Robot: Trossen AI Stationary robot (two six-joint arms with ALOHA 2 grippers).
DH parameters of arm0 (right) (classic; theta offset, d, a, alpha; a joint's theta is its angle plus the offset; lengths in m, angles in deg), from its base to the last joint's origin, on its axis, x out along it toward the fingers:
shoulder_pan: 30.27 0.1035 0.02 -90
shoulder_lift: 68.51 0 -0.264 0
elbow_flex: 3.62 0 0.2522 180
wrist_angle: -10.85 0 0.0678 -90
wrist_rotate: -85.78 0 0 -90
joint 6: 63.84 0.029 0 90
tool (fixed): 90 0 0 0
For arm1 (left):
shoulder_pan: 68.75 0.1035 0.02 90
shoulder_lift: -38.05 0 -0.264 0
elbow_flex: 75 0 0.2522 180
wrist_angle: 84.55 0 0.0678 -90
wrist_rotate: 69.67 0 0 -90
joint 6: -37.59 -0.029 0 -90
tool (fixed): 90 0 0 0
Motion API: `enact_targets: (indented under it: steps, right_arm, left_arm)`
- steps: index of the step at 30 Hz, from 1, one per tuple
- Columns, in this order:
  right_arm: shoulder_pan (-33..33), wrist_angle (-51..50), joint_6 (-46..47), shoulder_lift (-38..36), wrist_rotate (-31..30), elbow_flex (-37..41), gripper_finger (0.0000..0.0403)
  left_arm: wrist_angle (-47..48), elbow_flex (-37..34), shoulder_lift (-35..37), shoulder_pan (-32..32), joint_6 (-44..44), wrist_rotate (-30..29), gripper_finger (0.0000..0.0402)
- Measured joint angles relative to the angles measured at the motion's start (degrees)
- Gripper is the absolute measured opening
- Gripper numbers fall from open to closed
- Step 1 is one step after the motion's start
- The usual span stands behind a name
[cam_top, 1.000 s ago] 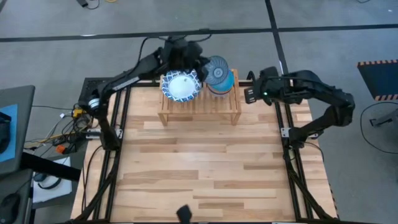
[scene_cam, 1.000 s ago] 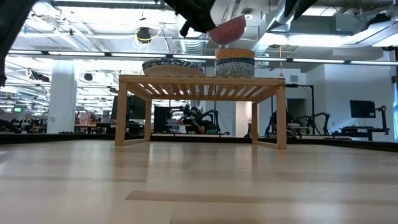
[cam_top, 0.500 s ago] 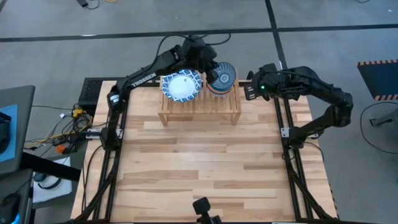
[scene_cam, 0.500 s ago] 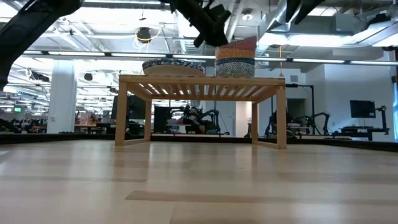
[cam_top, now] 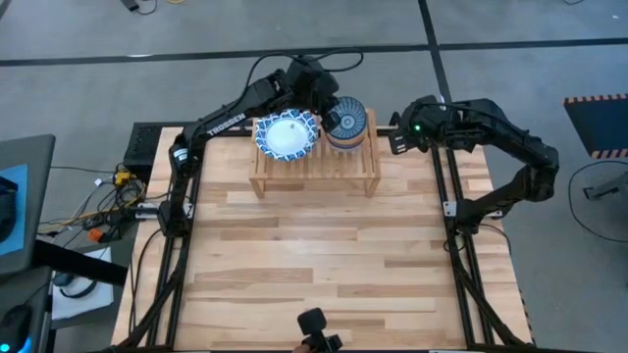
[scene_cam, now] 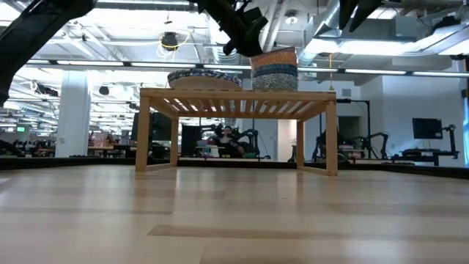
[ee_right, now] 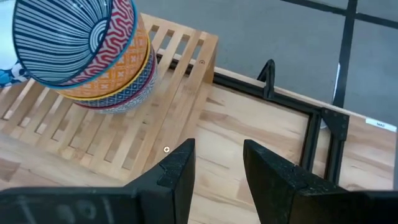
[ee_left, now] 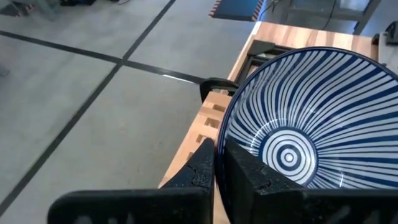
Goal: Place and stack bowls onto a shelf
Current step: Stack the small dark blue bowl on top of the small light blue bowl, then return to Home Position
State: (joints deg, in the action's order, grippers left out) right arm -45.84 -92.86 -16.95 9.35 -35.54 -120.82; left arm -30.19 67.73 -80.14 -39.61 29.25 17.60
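Observation:
My left gripper (cam_top: 330,114) reaches over the far side of the light-wood shelf (cam_top: 314,173) and is shut on a small bowl (cam_top: 346,120) that is blue radial-striped inside and red-patterned outside (ee_right: 127,43). This bowl sits on top of an orange bowl (ee_right: 118,78) and a blue one (ee_right: 134,93), a stack (scene_cam: 275,70) on the shelf's right part. The wide blue-and-white bowls (cam_top: 287,135) stand stacked on the shelf's left part (scene_cam: 204,78). My right gripper (ee_right: 217,168) is open and hovers past the shelf's right end, at the table's far right corner (cam_top: 396,145). My left gripper (ee_left: 217,152) pinches the striped bowl's rim (ee_left: 219,130), one finger inside the bowl (ee_left: 239,165) and one outside (ee_left: 202,162). It comes slanting down from the far left (scene_cam: 245,29). The bowl is nested in the orange bowl below and stands roughly upright on the stack.
The shelf's slats (ee_right: 93,143) are bare on the near side of both stacks. Black frame rails (cam_top: 453,211) run along the table's left and right edges. The plank tabletop (cam_top: 314,255) lies in front of the shelf, with a small dark device (cam_top: 312,324) at its near edge.
My left gripper has come down with the striped bowl, from above the small stack onto it. The bowl was lifted clear, then tilted on the stack's top, and now sits nested and nearly level. The gripper stays shut on its rim.

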Motion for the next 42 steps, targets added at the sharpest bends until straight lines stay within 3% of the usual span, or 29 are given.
enact_targets:
  steps: [19,23,30,37,42]
  right_arm:
    - [-1.12,3.07,-2.4,0.17,0.31,0.0,0.0161]
    - [-1.09,3.51,-2.38,0.17,0.51,0.0,0.0161]
    - [-1.09,3.92,-2.91,0.17,1.28,0.0,0.0161]
    - [0.12,5.21,-9.73,-0.52,-1.64,0.0,0.0161]
    - [-0.33,12.07,-17.55,-3.42,0.32,0.34,0.0149]
  left_arm:
    - [-0.79,-0.04,0.0,2.44,6.57,9.76,0.0059]
    - [-1.12,-0.04,0.0,3.76,10.09,12.77,0.0085]
    - [-1.12,-0.07,0.0,4.83,11.17,12.98,0.0134]
    - [0.82,6.09,0.11,4.83,9.72,12.94,0.0144]
    - [-0.28,4.74,3.8,4.76,8.71,12.92,0.0144]
